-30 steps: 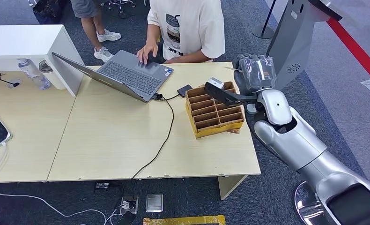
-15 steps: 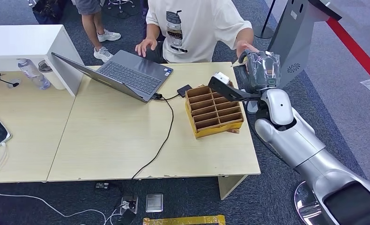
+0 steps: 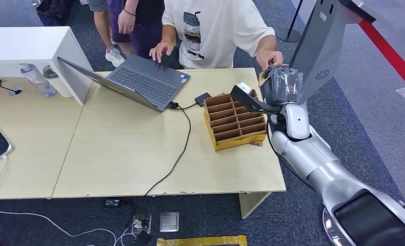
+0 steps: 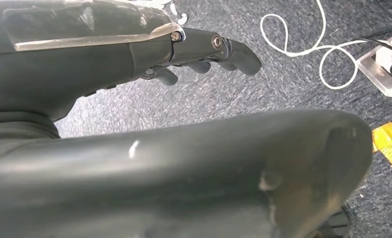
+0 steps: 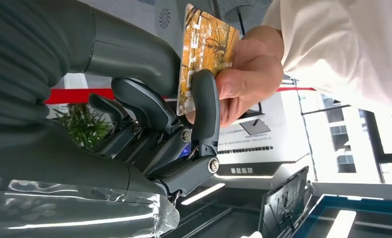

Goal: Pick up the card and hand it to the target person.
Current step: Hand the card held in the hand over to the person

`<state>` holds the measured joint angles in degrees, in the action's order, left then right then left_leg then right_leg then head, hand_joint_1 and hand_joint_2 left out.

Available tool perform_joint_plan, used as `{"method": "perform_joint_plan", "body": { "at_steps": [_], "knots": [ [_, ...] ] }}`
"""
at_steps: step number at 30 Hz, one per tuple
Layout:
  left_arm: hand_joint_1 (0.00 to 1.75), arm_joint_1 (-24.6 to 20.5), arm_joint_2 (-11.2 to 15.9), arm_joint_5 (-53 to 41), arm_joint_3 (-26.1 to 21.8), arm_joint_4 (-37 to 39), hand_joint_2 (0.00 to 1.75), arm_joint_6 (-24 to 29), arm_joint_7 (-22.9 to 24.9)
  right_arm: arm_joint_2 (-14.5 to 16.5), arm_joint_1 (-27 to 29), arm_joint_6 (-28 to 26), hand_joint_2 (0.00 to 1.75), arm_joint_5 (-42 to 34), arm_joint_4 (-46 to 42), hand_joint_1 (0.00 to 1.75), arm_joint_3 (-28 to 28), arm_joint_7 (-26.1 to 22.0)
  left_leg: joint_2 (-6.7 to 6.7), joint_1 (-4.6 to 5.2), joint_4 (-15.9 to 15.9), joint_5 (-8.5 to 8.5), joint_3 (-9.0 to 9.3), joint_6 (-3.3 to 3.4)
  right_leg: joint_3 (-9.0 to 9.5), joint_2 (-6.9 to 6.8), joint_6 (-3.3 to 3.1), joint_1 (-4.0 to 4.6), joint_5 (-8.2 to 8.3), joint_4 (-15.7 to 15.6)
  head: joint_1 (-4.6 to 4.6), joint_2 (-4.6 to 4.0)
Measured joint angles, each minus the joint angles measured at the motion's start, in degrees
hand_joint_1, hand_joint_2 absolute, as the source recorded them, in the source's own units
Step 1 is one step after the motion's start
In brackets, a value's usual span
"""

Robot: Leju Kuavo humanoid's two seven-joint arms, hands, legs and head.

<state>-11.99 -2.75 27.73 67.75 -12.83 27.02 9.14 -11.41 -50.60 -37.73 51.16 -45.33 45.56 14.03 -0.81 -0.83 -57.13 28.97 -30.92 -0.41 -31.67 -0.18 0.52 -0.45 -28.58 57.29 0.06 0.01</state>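
Since a moment ago the person's hand [image 3: 270, 56] has reached right up to the raised right hand [image 3: 282, 84], beyond the cardboard tray [image 3: 235, 122] on the table [image 3: 118, 148]. Up close, the right hand [image 5: 149, 119] pinches the orange card [image 5: 204, 54] between thumb and finger while the person's fingers grip its far side. Hanging over the carpet [image 4: 283, 74], the left hand [image 4: 194, 54] holds nothing, fingers loosely extended.

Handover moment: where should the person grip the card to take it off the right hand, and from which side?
Best at the card's free end, away from the right hand, pulling clear of the fingers. The card stands edge-on between thumb and finger, leaving that end exposed; the person's hand already grips there.
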Motion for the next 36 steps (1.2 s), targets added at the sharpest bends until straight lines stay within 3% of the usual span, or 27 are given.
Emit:
{"method": "perform_joint_plan", "body": {
  "at_steps": [2,3,4,6,7,8,22,28,32,36],
  "knots": [
    [0.0,-0.2,0.0,-0.1,0.2,0.0,0.0,-0.1,0.0,0.7,-0.3,-1.0,1.75,0.1,1.8,1.75,0.0,0.1,0.0,0.0,0.0,0.0,0.0,0.0,-0.01,0.0,0.0,0.0,0.0,0.0,0.0,-0.01],
    [0.0,-0.3,-0.1,-0.2,0.3,0.0,0.0,-0.2,0.0,1.1,-0.4,-1.4,1.75,0.1,2.7,1.66,0.0,0.1,0.0,0.0,0.0,0.0,0.0,0.0,-0.01,0.0,0.0,0.0,0.0,0.0,-0.01,-0.01],
    [0.0,-0.4,-0.1,-0.3,0.4,0.0,0.0,-0.3,0.0,1.4,-0.4,-1.6,1.75,0.1,3.4,1.46,0.0,0.1,0.0,0.0,0.0,0.0,0.0,0.0,-0.01,0.0,0.0,0.0,0.0,0.0,-0.01,-0.01],
    [0.0,-0.5,-0.2,-0.4,0.6,0.0,0.0,-0.5,0.0,1.8,-0.5,-1.8,1.75,0.3,4.5,0.59,0.0,0.2,0.0,0.0,0.0,0.0,0.0,0.0,-0.01,0.0,0.0,0.0,0.0,0.0,-0.01,-0.01],
    [0.0,-0.5,-0.2,-0.4,0.7,0.0,0.0,-0.6,0.0,1.9,-0.5,-1.8,1.75,0.4,5.0,0.24,-0.1,0.3,0.0,0.0,0.0,0.0,0.0,0.0,-0.01,0.0,0.0,0.0,0.0,0.0,-0.01,-0.01],
    [0.0,-0.5,-0.3,-0.5,0.7,0.0,0.0,-0.7,0.0,2.0,-0.5,-1.8,1.75,0.6,5.4,0.01,-0.1,0.3,0.01,0.0,0.0,0.0,0.01,0.0,-0.01,0.01,0.0,0.0,0.0,0.0,-0.02,-0.01],
    [0.0,-0.5,-0.3,-1.1,1.7,0.0,0.0,-1.2,0.3,2.1,0.4,-1.6,1.75,3.8,5.7,0.0,-1.3,1.0,0.03,0.0,0.0,0.0,0.05,0.0,-0.01,0.05,0.0,0.0,0.0,0.0,-0.02,-0.01],
    [0.0,-0.6,-0.3,-1.0,1.8,0.0,0.0,-1.2,0.5,0.9,1.6,2.0,1.75,4.5,1.4,0.0,-1.3,2.0,0.04,0.0,0.0,0.0,0.05,0.0,-0.01,0.05,0.0,0.0,0.0,0.0,-0.03,0.0],
    [0.0,-0.6,-0.3,-0.7,1.9,0.0,0.0,-1.0,0.7,0.0,2.8,5.3,0.0,4.6,-2.4,0.0,-1.2,2.7,0.03,0.0,0.0,0.0,0.05,0.0,0.0,0.06,0.0,0.0,0.0,0.0,-0.02,-0.01],
    [0.0,-0.5,-0.3,-0.1,1.9,0.1,0.0,-0.5,1.0,-0.7,3.8,8.7,0.0,4.7,-6.6,0.0,-1.0,2.9,0.03,0.0,0.0,0.0,0.05,0.0,0.0,0.06,0.0,0.0,0.01,0.0,-0.02,-0.01]
  ]
}}
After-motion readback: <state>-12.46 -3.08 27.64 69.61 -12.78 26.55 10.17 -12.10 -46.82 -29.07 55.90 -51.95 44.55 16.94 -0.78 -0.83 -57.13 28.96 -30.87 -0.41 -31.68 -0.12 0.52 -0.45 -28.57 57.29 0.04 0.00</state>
